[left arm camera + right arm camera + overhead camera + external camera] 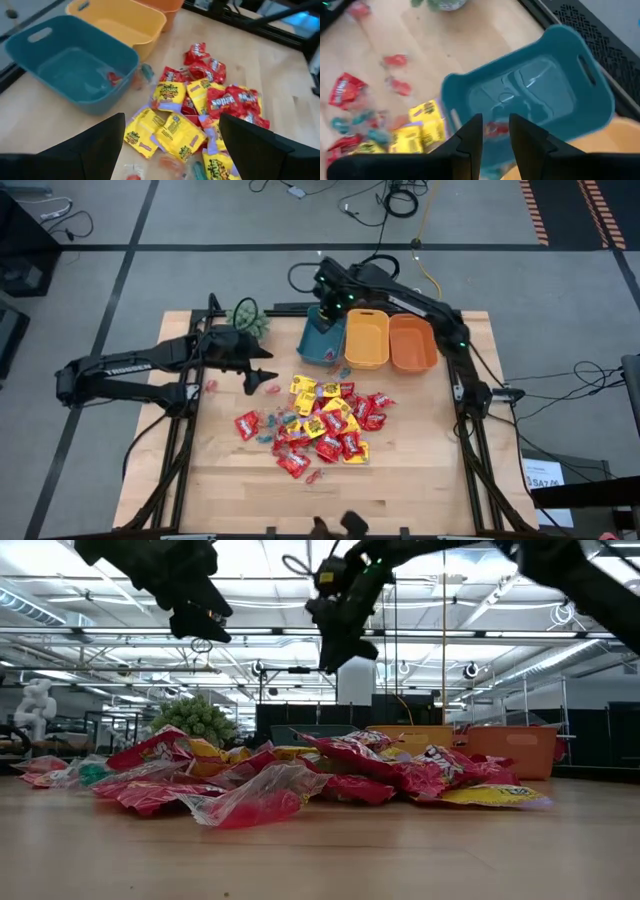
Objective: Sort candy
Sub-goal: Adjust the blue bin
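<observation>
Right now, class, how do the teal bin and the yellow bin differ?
The teal bin already holds a small red sweet; no candy shows in the yellow bin. The right gripper hangs over the teal bin; nothing hangs over the yellow bin. The teal bin is the end one; the yellow sits in the middle. Both share one shape.

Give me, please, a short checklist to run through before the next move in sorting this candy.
1. Right gripper over the teal bin: ok.
2. Right gripper holding a piece: cannot tell; its jaws stand narrow with a small gap, and whether a piece is gripped between them is not clear.
3. Teal bin already holds a red piece: ok.
4. Left gripper open, above the table beside the candy pile: ok.
5. Yellow bin and orange bin upright beside the teal one: ok.
6. All candy sorted: not ok, most lies on the table.
</observation>
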Controlling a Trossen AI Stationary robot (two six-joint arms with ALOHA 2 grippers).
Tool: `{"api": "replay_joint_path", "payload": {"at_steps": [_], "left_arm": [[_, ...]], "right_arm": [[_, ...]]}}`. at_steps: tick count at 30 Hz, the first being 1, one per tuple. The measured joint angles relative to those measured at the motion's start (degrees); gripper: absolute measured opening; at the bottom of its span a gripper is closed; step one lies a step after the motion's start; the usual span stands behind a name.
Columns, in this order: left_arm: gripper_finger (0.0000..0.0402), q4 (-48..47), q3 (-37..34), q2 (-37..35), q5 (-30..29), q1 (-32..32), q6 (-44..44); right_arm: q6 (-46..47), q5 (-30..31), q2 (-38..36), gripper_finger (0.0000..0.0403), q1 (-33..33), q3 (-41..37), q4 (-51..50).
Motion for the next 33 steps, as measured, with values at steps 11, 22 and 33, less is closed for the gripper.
{"api": "replay_joint_path", "payload": {"at_steps": [11,22,33], "left_arm": [[0.0332,-4.0,0.0,-0.1,10.3,2.2,0.5],[0.0332,-3.0,0.0,-0.1,8.1,4.3,-1.9],[0.0331,-2.4,0.0,-0.1,7.8,5.0,-6.8]], "right_arm": [[-5.6,0.7,7.3,0.0113,-5.7,4.0,0.9],[-16.3,6.0,7.7,0.0206,-7.8,4.0,5.8],[-27.2,9.0,11.8,0.0162,-6.7,4.0,7.0]]}}
